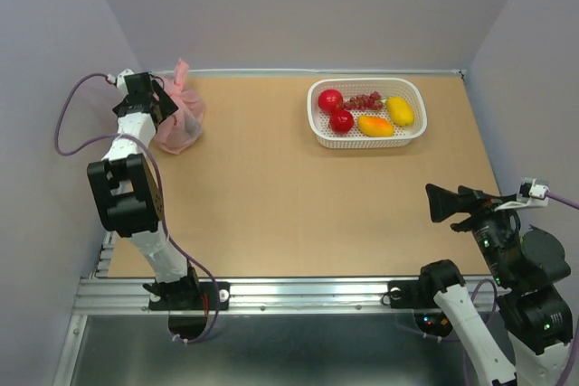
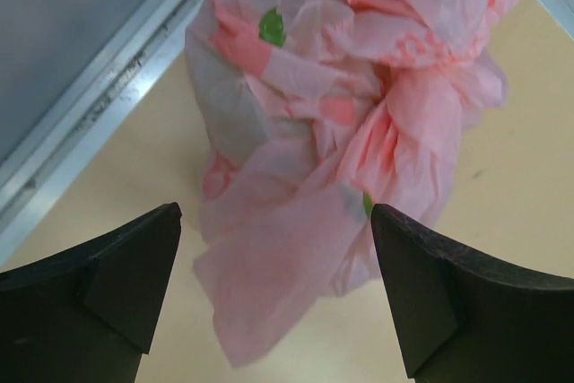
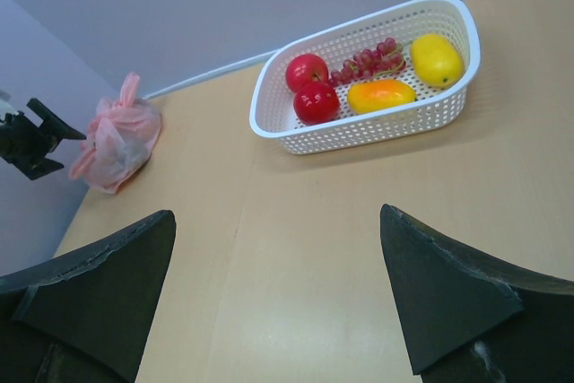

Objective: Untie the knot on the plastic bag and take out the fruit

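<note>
The pink plastic bag (image 1: pixel 181 119) sits knotted at the table's far left corner; it also shows in the left wrist view (image 2: pixel 350 105) and the right wrist view (image 3: pixel 118 136). Green fruit (image 2: pixel 271 26) shows through the plastic. My left gripper (image 1: pixel 161 108) is open right beside the bag, its fingers (image 2: pixel 134 266) on either side of a loose pink flap without touching it. My right gripper (image 1: pixel 439 202) is open and empty above the table's near right. Its fingertips (image 3: pixel 430 284) frame bare table.
A white basket (image 1: pixel 315 119) at the far right holds two red apples (image 1: pixel 330 100), red grapes (image 1: pixel 365 100), an orange-yellow fruit (image 1: pixel 375 126) and a yellow fruit (image 1: pixel 400 111). Grey walls close in the left, back and right. A metal rail (image 1: pixel 298 294) runs along the near edge.
</note>
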You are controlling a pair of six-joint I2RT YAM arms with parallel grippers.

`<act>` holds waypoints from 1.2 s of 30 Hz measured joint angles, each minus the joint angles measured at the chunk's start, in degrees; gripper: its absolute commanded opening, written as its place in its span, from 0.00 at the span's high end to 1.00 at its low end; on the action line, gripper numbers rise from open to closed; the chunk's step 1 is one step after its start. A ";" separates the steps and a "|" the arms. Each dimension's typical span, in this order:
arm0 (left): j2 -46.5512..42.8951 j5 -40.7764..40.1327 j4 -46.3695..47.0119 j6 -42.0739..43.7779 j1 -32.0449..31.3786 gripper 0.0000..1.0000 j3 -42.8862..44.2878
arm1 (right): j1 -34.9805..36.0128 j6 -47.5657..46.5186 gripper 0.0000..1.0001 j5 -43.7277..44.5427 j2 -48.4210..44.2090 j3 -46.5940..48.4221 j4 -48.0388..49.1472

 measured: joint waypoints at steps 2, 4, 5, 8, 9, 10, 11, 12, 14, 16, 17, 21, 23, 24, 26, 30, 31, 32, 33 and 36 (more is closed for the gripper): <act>3.82 -2.64 0.35 1.64 -0.76 0.01 3.39 | 0.00 0.61 0.00 0.79 0.07 -0.02 -0.07; 8.31 -5.62 0.63 4.13 -2.19 0.02 6.95 | 0.00 0.92 0.00 1.57 0.04 -0.02 -0.04; 10.03 -6.43 0.70 5.14 -2.86 0.03 8.17 | 0.00 1.11 0.00 2.03 0.04 -0.13 0.00; 14.29 -8.31 1.07 7.72 -4.96 0.10 10.36 | 0.00 1.38 0.00 2.60 0.09 -0.85 -0.02; 15.67 -8.68 1.11 8.37 -5.95 0.13 10.54 | 0.00 1.53 0.00 2.60 0.33 -1.07 -0.20; 16.46 -8.90 1.22 8.90 -6.60 0.24 10.54 | 0.00 1.57 0.00 2.58 0.48 -1.27 -0.22; 17.22 -8.87 1.25 9.25 -7.52 0.28 10.54 | 0.00 1.55 0.00 2.34 0.94 -1.46 -0.35; 17.53 -8.81 1.20 9.92 -8.20 0.32 10.51 | 0.00 1.55 0.00 2.27 1.22 -1.53 -0.39; 17.53 -8.35 1.42 10.64 -9.81 0.43 10.05 | 0.00 1.55 0.00 1.42 2.71 -1.62 -0.48; 16.87 -7.91 2.38 11.23 -11.30 0.76 8.68 | 0.00 1.49 0.00 0.37 4.04 -1.62 -0.50; 16.48 -7.48 2.62 11.58 -12.13 0.78 7.85 | 0.00 1.46 0.00 -0.07 4.59 -1.62 -0.57; 11.96 -4.90 4.00 11.52 -17.07 0.88 -0.02 | 0.00 0.61 0.00 -1.81 5.90 -1.62 -0.63; 8.81 -4.04 3.93 10.97 -20.46 0.88 -4.48 | 0.00 0.20 0.00 -2.60 6.47 -1.62 -0.63; 6.47 -3.41 3.74 10.54 -22.99 0.88 -6.99 | 0.00 -0.04 0.00 -2.91 6.91 -1.62 -0.68; 1.84 -2.08 3.26 8.96 -28.83 0.88 -11.39 | 0.00 -0.61 0.00 -3.76 8.11 -1.62 -0.68; -8.24 -0.26 1.99 4.24 -42.60 0.87 -20.09 | 0.00 -1.33 0.00 -5.29 11.23 -1.62 -0.70; -11.13 0.02 1.33 2.34 -46.66 0.85 -21.86 | 0.00 -1.51 0.00 -5.73 12.26 -1.62 -0.68; -12.79 0.04 1.05 1.25 -50.42 0.84 -22.77 | 0.00 -1.62 0.00 -6.08 12.85 -1.62 -0.68; -14.51 0.09 0.98 0.17 -53.75 0.83 -23.65 | 0.00 -1.88 0.00 -6.58 13.51 -1.62 -0.68; -19.71 -0.07 0.31 -5.33 -65.88 0.80 -25.94 | 0.00 -2.86 0.00 -9.16 15.67 -1.62 -0.55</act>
